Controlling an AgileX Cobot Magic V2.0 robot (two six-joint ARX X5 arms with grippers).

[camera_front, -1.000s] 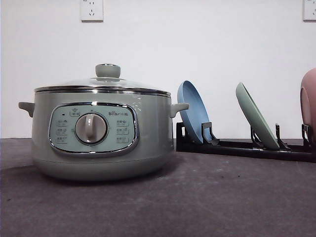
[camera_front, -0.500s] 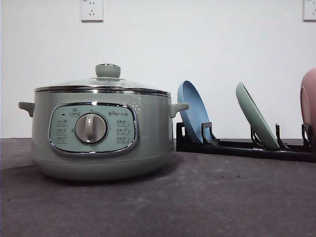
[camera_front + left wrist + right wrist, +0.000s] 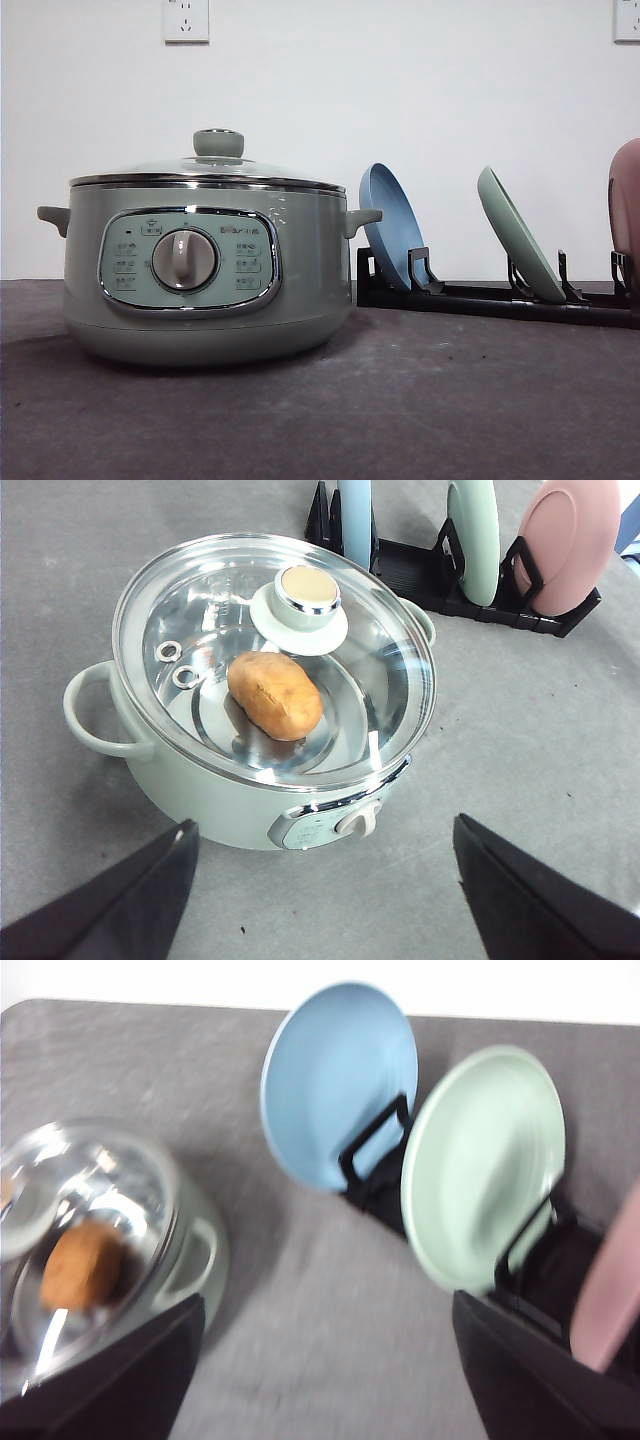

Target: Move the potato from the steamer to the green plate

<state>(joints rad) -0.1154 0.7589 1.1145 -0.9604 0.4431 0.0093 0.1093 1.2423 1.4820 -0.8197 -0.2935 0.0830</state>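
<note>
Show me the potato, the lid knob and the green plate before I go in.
potato (image 3: 275, 694): left wrist view, middle of its skin, under the glass lid.
lid knob (image 3: 306, 592): left wrist view, its top face.
green plate (image 3: 482, 1165): right wrist view, centre of its face, standing in the rack.

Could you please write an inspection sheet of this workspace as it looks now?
Surface: grey table, bare in front.
Job's things: potato inside steamer, glass lid on; green plate leaning in black rack.
Clutter: blue plate and pink plate in the same rack.
Grippers: left gripper and right gripper open, holding nothing.
Cables: nothing seen.
Surroundings: white wall, sockets.
</note>
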